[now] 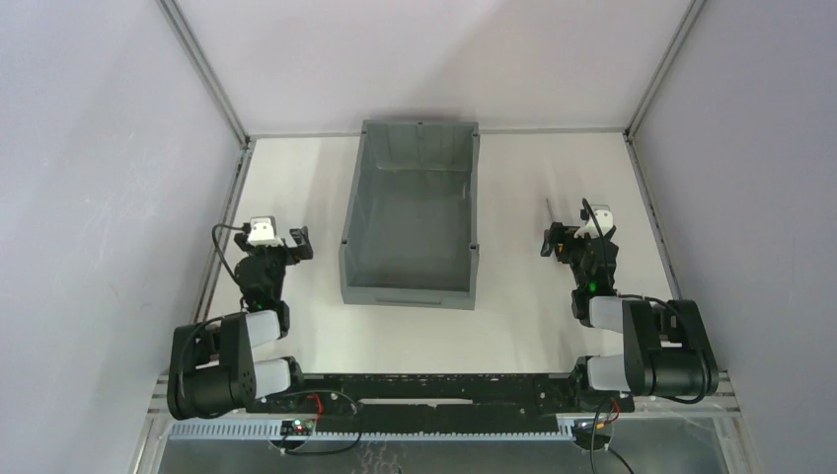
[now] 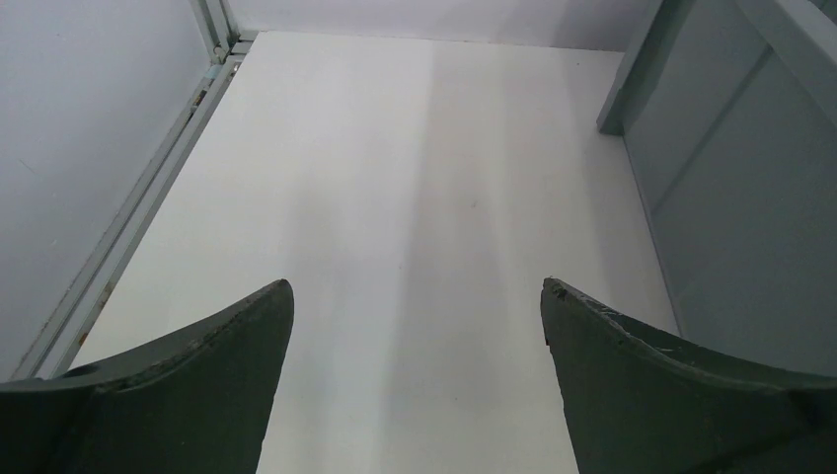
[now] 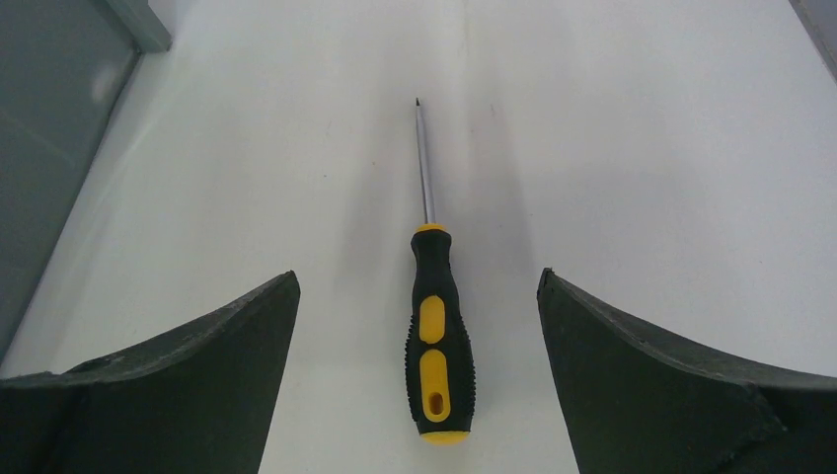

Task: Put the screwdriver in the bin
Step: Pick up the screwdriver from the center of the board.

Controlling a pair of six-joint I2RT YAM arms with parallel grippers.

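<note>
Our right gripper (image 3: 417, 275) spread wide, screwdriver (image 3: 435, 336) flat on the table (image 3: 651, 148) between its fingers, shaft pointing away, bin (image 3: 44, 128) wall left

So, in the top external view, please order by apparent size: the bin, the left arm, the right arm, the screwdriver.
1. The bin, clearly largest.
2. The left arm and the right arm: they look alike, so no ranking.
3. The screwdriver, smallest; only its thin shaft shows beyond the right arm's end.

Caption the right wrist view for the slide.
Open right gripper flanks yellow-and-black-handled screwdriver lying on white table, grey plastic bin at left.
</note>
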